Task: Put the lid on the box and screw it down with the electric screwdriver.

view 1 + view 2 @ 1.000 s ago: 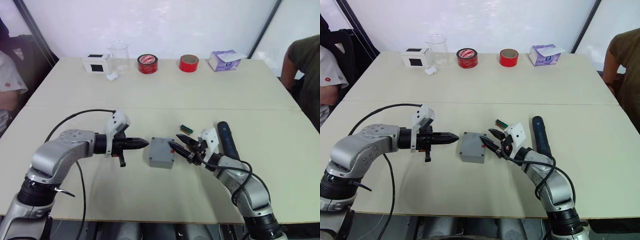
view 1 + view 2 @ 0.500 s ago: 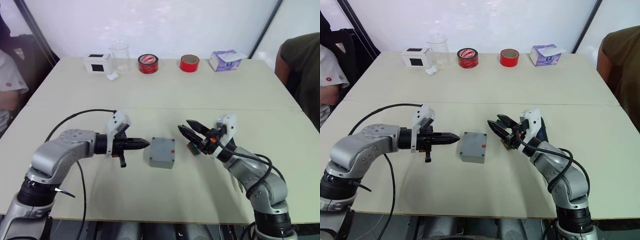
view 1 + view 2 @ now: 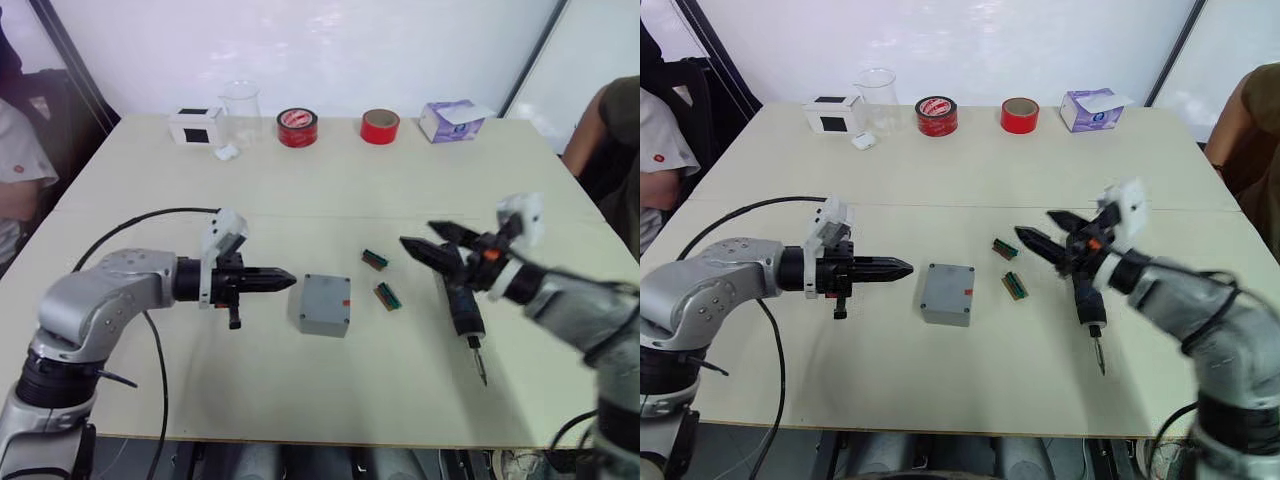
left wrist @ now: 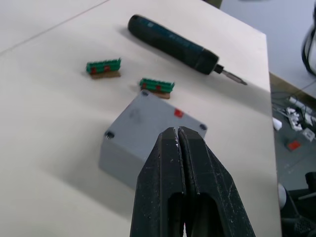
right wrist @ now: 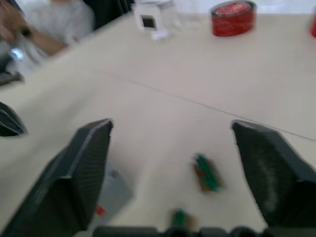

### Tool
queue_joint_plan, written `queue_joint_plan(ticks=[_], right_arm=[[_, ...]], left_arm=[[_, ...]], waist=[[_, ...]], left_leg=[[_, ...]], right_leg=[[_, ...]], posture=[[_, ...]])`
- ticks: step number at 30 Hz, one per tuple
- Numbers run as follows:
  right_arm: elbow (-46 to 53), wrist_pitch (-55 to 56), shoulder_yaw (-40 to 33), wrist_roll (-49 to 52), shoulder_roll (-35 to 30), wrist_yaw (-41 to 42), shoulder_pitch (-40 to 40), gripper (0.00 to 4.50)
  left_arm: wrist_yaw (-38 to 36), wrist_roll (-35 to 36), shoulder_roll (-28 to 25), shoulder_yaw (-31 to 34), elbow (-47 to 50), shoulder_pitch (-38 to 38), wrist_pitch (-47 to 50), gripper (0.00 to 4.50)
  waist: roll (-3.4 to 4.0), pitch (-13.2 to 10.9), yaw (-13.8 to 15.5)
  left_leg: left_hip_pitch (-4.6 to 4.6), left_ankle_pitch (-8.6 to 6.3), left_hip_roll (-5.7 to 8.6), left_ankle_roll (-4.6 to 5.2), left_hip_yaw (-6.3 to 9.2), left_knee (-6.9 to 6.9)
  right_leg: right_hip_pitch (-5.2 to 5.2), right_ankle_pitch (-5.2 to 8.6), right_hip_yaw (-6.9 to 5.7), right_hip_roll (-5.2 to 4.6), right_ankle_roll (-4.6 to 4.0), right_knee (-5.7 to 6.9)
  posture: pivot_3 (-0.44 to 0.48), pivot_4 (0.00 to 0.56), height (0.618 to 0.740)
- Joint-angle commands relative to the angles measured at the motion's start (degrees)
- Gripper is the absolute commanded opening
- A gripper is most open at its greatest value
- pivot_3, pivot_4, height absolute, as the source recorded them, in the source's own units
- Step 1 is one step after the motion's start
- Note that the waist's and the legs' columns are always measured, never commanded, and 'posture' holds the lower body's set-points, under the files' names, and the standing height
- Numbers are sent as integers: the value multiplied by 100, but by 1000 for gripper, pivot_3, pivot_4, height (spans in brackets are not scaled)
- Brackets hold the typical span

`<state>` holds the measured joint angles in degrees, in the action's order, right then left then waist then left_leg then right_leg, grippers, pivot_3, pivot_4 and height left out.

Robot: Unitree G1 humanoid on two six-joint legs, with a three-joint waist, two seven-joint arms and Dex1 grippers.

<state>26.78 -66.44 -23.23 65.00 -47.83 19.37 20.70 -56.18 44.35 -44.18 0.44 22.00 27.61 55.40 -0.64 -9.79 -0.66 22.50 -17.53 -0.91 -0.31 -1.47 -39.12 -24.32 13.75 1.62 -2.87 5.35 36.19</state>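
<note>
From the head views, the box [image 3: 947, 293] sits closed on the counter [image 3: 970, 180], its lid [image 3: 325, 297] on top. The left pincer [image 3: 902, 267] – fingers pressed together, empty – points at it from just beside. The right pincer [image 3: 432, 242], spread wide and empty, hangs blurred above the electric screwdriver [image 3: 1086, 306], hiding its upper end.

Left wrist view: the box lies just past the shut fingertips [image 4: 178, 140], the screwdriver farther off.

Right wrist view: blurred – the box [image 5: 112, 192] shows between the parted fingers [image 5: 81, 173].

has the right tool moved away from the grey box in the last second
Yes. The right tool, open, was at the box edge; it has swung off toward the robot's right and now hangs above the electric screwdriver, past the two green parts.
</note>
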Motion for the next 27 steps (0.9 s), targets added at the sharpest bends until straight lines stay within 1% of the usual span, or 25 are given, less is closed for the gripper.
queue_joint_plan(ticks=[1,3,5,8,11,14,18,22,27], right_arm=[[-973,-1894,181,849,-1130,-8,967,4440],[-1542,-2528,1021,1031,-2023,213,1398,4440],[-1972,-2606,1662,1117,-2444,310,1698,4440],[-2616,-2606,2716,860,-2570,214,2201,4440],[-3033,-2606,3551,803,-2625,435,2602,4440],[-3270,-2606,4152,442,-2532,670,2909,4440],[-3537,-2606,4874,-100,-2280,958,3216,4440],[-3792,-2606,5206,-627,-1973,1225,3302,4440],[-3990,-2577,5421,-1400,-1543,1586,3281,4440]], left_arm=[[-232,-35,-65,-119,320,185,-331,0],[-284,-119,-48,-251,389,259,-471,0],[-371,-159,-44,-375,450,312,-595,0],[-587,-274,-76,-511,561,305,-885,0],[-624,-427,-75,-647,653,266,-1078,0],[-509,-462,-1,-709,762,186,-1116,0],[-283,-398,92,-595,910,-49,-1078,0],[-51,-361,154,-533,1059,-252,-1016,0],[239,-303,234,-461,1128,-327,-926,0]], waist=[[1,-1,-5],[-1,-1,-5],[-10,0,-6],[-14,-1,-33],[-11,-3,-21],[-11,-3,-11],[-11,-3,-6],[-11,-3,-8],[-14,-1,-6]], left_leg=[[-1,-1,-2,1,0,-2],[0,-1,-2,1,-1,1],[1,-2,-3,3,-1,3],[1,-4,-4,7,-8,2],[2,-4,-3,7,-14,1],[12,-4,-4,7,-14,0],[14,-5,-4,8,-13,-1],[16,-5,-4,8,-12,-2],[19,-5,-4,8,-11,-3]], right_leg=[[0,1,0,4,-1,-2],[-1,2,2,3,-3,-7],[-2,14,3,3,-25,-8],[-3,20,5,5,-35,-10],[-8,20,15,6,-33,-10],[-18,19,16,8,-32,-9],[-19,18,16,7,-29,-10],[-19,14,15,7,-22,-9],[-24,8,15,8,-12,-7]], posture=[[0,150,740],[0,150,740],[0,150,740],[0,150,740],[0,150,740],[0,150,740],[0,150,740],[0,150,740],[0,150,740]])
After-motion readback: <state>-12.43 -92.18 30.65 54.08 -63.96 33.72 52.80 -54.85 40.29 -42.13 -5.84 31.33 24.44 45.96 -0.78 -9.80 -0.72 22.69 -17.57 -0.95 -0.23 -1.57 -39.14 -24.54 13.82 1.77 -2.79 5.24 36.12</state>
